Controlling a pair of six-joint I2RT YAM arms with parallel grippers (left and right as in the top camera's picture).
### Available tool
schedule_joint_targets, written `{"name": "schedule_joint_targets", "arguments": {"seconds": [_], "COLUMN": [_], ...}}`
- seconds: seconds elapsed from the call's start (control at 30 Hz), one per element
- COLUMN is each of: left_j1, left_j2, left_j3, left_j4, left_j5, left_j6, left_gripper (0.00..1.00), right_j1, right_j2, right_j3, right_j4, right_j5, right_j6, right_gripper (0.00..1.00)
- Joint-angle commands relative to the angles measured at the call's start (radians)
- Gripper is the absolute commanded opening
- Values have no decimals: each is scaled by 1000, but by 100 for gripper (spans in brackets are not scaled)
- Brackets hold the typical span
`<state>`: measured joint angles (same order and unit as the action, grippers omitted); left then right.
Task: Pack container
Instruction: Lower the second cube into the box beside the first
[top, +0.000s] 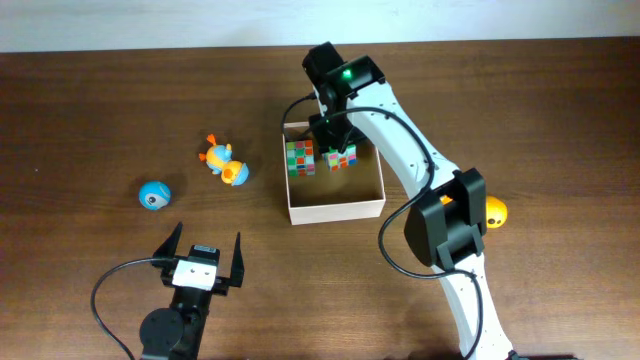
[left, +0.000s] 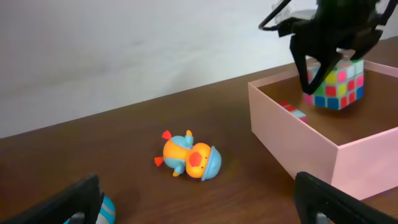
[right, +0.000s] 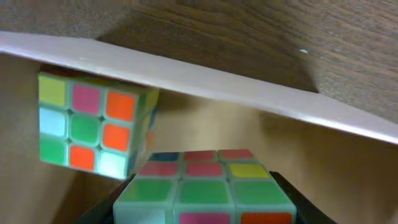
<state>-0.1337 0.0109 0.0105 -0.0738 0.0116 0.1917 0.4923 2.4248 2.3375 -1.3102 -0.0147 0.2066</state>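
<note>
Cream-white walls and a tan floor: the container (top: 337, 210) sits mid-table on the dark wooden table (top: 80, 100), just right of centre in the overhead view. The right gripper (top: 341, 150) is reaching down inside it from the far side, and its fingers are pressed against opposite sides of a multicoloured puzzle cube (top: 342, 158). The right wrist view puts that cube (right: 202, 186) squarely between the dark fingers (right: 292, 199), with the box's far wall (right: 217, 81) running just behind. A second one, the other cube (top: 300, 157), rests on the box floor just to the left, hard up in the far-left corner (right: 87, 127). Outside, to the left of the box, an orange-and-blue duck toy (top: 224, 162) lies on its side, and a blue ball (top: 154, 194) sits further left. An orange toy (top: 494, 211) peeks out beside the right arm. Down at the near edge, the left gripper (top: 205, 262) hangs with fingers spread wide and nothing between them, facing the duck (left: 188, 155) and the box wall (left: 298, 149).
</note>
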Motion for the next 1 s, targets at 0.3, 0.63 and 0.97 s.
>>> {"name": "schedule_joint_targets", "arguments": {"seconds": [0.3, 0.63, 0.97], "left_j1": [6, 6, 6], "left_j2": [-5, -5, -5], "left_j3": [-2, -2, -2], "left_j4": [-8, -8, -8], "left_j5": [0, 0, 0], "left_j6": [16, 16, 16], "left_gripper": [99, 99, 99], "right_j1": [18, 18, 18], "right_j2": [-11, -11, -10], "right_j3": [-44, -44, -44], "right_j4": [126, 142, 148], "right_j5": [27, 54, 79], "right_j6": [39, 39, 72], "right_gripper": [47, 47, 48]}}
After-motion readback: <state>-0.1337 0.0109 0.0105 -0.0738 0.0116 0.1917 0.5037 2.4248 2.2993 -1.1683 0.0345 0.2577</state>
